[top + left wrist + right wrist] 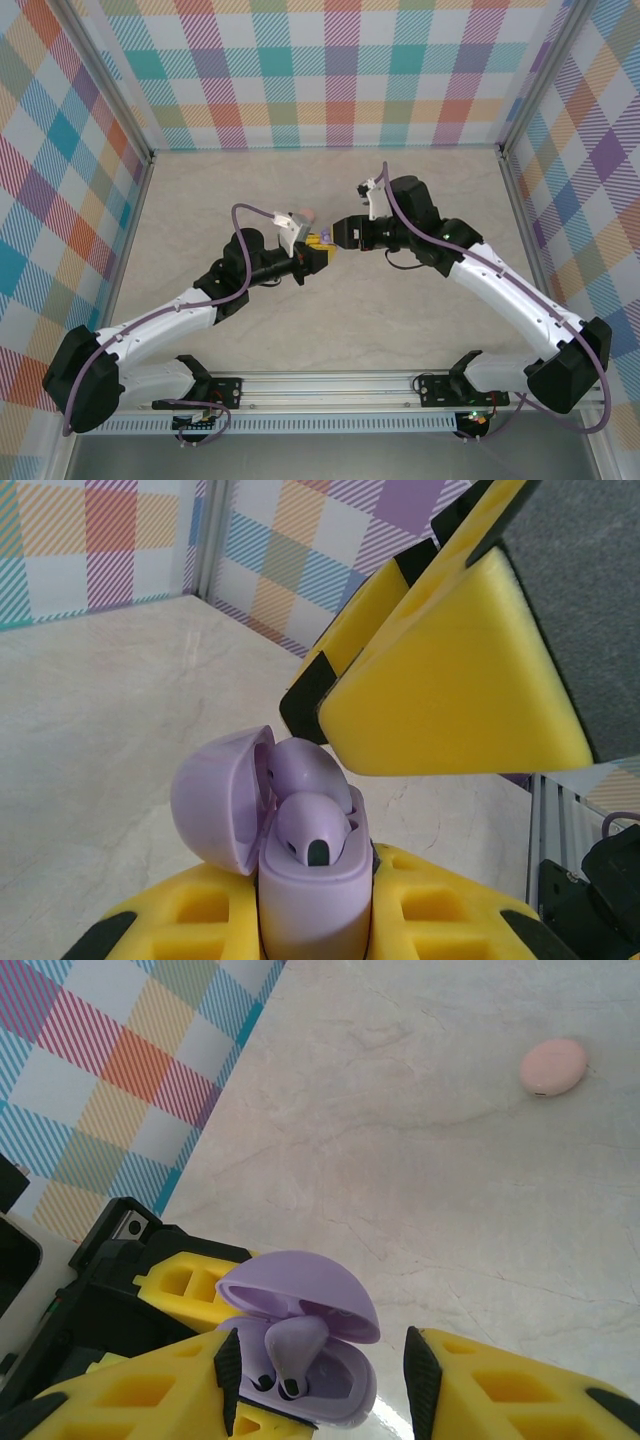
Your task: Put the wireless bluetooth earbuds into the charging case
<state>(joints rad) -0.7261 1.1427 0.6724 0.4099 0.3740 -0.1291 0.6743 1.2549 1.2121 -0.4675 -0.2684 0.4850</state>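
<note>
A lilac charging case (315, 905) stands upright with my left gripper (315, 935) shut on its body, lid (212, 798) swung open to the left. Two lilac earbuds rest in its top: the nearer earbud (315, 830) shows a dark slot, and the other earbud (308, 772) sits behind it. In the right wrist view an earbud (297, 1343) lies tilted in the case (345, 1385) under the raised lid (300, 1288). My right gripper (325, 1378) is open, its yellow fingers (500, 1385) standing apart on either side of the case, holding nothing. From above, both grippers (333, 240) meet mid-table.
A pink oval pod (553, 1066) lies on the pale marble tabletop (430, 1140) beyond the case. Plaid walls enclose the table on three sides. My right gripper's yellow finger (450, 670) hangs close above the case in the left wrist view.
</note>
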